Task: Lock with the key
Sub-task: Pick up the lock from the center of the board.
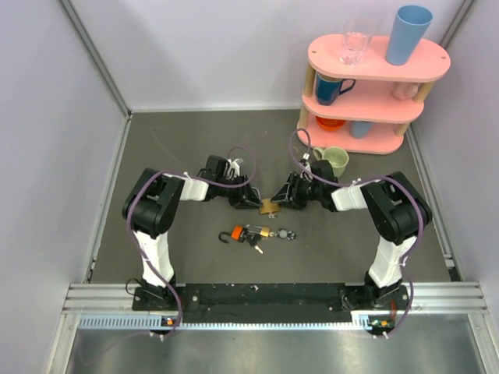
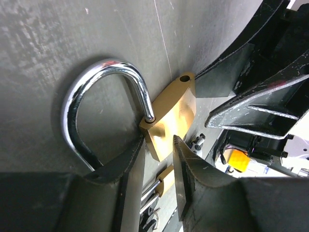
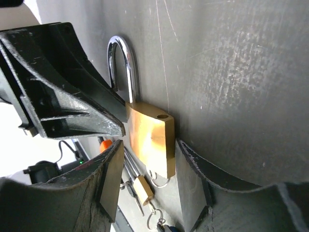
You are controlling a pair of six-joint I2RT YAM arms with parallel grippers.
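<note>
— What's the biggest thing there?
— The dark grey table (image 1: 187, 148), matte and scratched, with a pink three-tier shelf (image 1: 437, 62) at its far right corner.
— And the pincers?
— Both meet at the large brass padlock (image 1: 269, 207), lying flat mid-table. The left gripper (image 2: 159, 140) has its black fingers hard beside the body's lower corner; I cannot tell whether it is pinching. The right gripper (image 3: 147, 147) straddles the body with its jaws apart, a sliver of gap on one side.
— The padlock itself?
— Smooth, blocky brass. Its curved chrome shackle (image 2: 77, 106) is swung out, and one top hole is empty.
— The key?
— The key (image 1: 256, 245), tiny and silver, is at the large brass padlock's bottom edge, with its ring. It is away from the orange-and-black padlock (image 1: 238, 232) and apart from both grippers.
</note>
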